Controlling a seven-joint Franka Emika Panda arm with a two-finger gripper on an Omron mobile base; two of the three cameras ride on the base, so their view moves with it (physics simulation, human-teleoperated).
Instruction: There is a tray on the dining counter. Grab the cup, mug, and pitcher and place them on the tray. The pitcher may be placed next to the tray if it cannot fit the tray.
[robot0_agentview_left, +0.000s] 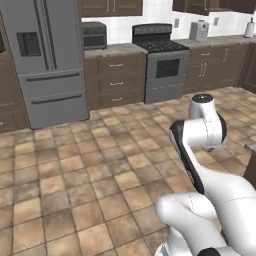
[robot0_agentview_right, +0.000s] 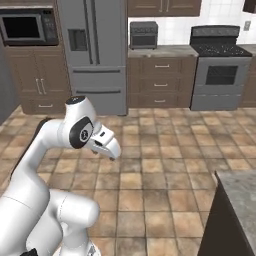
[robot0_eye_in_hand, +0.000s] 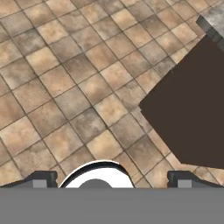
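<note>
The arm folds back over its base in the middle of the kitchen, the gripper (robot0_eye_in_hand: 112, 179) hanging above the brown tiled floor (robot0_eye_in_hand: 65, 87). In the hand view the two dark fingertips (robot0_eye_in_hand: 41, 178) sit far apart at the bottom edge — the jaws stand wide open with only a white, black-rimmed part of the robot's own body and tiles showing between them.

The dining counter (robot0_agentview_right: 240, 195) shows as a corner at the lower right of the right base view: a grey marbled stone top over a dark brown base. The hand view catches the same corner at its right side, the dark base (robot0_eye_in_hand: 192, 109) rising to a sliver of grey top at the upper right. The stretch of top in sight carries nothing, so where the tray, cup, mug and pitcher stand cannot be told from here.

Along the far wall, a grey refrigerator (robot0_agentview_left: 47, 60) stands to the left, then brown drawer cabinets (robot0_agentview_left: 116, 80) with a small dark toaster oven (robot0_agentview_left: 94, 35) on their top, then a grey stove (robot0_agentview_left: 162, 62) with a black cooktop. A silver toaster (robot0_agentview_left: 199, 31) sits on the counter right of the stove. In the right base view a microwave (robot0_agentview_right: 27, 27) is built into the cabinets left of the refrigerator.
</note>
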